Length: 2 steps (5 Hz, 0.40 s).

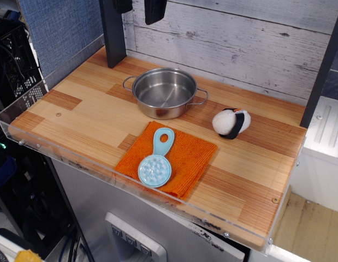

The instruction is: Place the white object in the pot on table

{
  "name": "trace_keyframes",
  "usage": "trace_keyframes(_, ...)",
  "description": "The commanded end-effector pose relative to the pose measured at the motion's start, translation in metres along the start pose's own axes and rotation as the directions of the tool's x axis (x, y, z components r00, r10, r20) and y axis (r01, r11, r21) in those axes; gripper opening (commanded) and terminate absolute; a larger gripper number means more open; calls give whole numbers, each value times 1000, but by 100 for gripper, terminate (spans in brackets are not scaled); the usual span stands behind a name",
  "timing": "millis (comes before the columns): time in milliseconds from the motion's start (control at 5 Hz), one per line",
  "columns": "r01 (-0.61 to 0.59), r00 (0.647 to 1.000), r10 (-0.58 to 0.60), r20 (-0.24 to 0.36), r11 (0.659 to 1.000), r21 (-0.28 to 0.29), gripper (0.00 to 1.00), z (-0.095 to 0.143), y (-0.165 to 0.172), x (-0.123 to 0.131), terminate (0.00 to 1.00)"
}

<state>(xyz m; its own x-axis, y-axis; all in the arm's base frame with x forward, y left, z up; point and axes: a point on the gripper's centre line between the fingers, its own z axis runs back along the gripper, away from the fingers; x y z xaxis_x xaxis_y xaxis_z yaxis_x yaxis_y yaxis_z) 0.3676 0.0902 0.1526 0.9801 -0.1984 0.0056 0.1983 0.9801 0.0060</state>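
Note:
The white object [231,123], a small oval plush ball with a black band, lies on the wooden table [76,117] to the right of the pot. The pot [164,92] is a shallow shiny steel pot with two wire loop handles; it stands upright at the back middle and nothing is inside it. My gripper [138,7] hangs at the top edge of the view, high above and behind the pot. Only its two dark fingertips [155,11] show, spread apart with nothing between them.
An orange cloth [174,158] lies at the front middle with a light-blue round-headed brush [156,164] on it. A dark post [112,33] stands at the back left, another at the right [321,71]. A clear acrylic rim [27,98] edges the table.

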Motion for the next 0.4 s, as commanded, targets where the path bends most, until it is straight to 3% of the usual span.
trace_keyframes(0,0,1000,0,0,1000,0,100,0,0,0,0)
trace_keyframes(200,22,1000,-22,-2,1000,6,100,1,-3,4,0)
